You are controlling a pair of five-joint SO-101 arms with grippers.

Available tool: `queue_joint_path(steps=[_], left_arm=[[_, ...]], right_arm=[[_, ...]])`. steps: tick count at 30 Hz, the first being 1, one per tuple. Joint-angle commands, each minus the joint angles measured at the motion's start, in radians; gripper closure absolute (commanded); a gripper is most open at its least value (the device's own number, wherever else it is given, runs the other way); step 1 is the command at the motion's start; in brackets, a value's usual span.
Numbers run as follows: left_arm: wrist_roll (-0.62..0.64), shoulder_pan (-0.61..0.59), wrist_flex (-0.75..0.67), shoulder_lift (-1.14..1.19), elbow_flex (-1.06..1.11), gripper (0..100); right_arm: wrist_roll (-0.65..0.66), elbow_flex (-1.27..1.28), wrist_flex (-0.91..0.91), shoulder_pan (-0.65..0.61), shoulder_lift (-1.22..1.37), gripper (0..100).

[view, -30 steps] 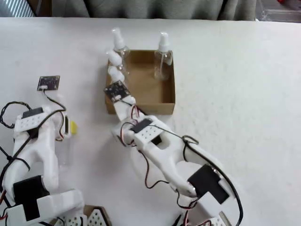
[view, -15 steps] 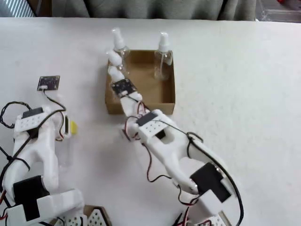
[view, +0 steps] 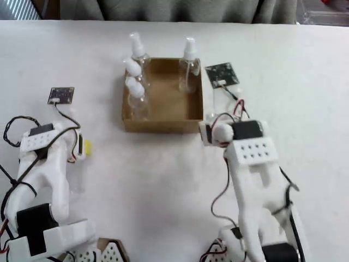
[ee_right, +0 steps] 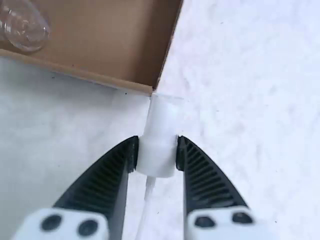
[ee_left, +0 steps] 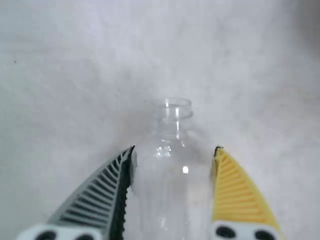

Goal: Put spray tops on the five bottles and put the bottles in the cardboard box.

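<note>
We see the right gripper (ee_right: 156, 146) closed on a white spray top (ee_right: 159, 131), its black fingers (ee_right: 116, 165) pressing both sides of the collar, with the thin dip tube running back between them. The spray top sits just outside the near corner of the cardboard box (ee_right: 100, 35). The left gripper (ee_left: 172, 152) grips an uncapped clear bottle (ee_left: 172, 117) lying on the white table (view: 283, 65). The bottle's body lies between the grey and yellow fingers and its open neck pokes out past their tips. Four capped bottles (view: 189, 60) stand in the box.
</note>
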Motion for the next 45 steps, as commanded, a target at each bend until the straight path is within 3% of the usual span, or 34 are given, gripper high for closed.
queue_joint_path(steps=[1,6,14,23,30,34,40,45], left_arm=[[0.014,0.015,-0.014,-0.018,-0.048,98],[0.014,0.013,0.003,-0.085,-0.023,98],[0.014,0.044,0.003,-0.539,0.160,98],[0.031,0.315,0.123,-0.917,0.167,98],[0.275,0.584,0.117,-1.024,0.094,98],[0.270,0.733,0.071,-1.064,0.109,98],[0.201,0.878,-0.052,-1.199,0.270,98],[0.199,0.881,-0.141,-1.385,0.448,98]], right_arm=[[0.009,0.017,0.047,0.016,-0.160,98.1],[0.011,0.063,0.047,-0.053,-0.318,98.1],[0.009,0.106,-0.013,-0.131,-0.515,98.2],[-0.063,0.104,-0.311,-0.050,-0.716,98.3],[-0.164,0.078,-0.567,0.050,-0.780,98.3],[-0.233,-0.011,-0.572,0.079,-0.769,98.3],[-0.284,-0.107,-0.570,-0.013,-0.731,98.3],[-0.290,-0.143,-0.579,-0.114,-0.679,98.3]])
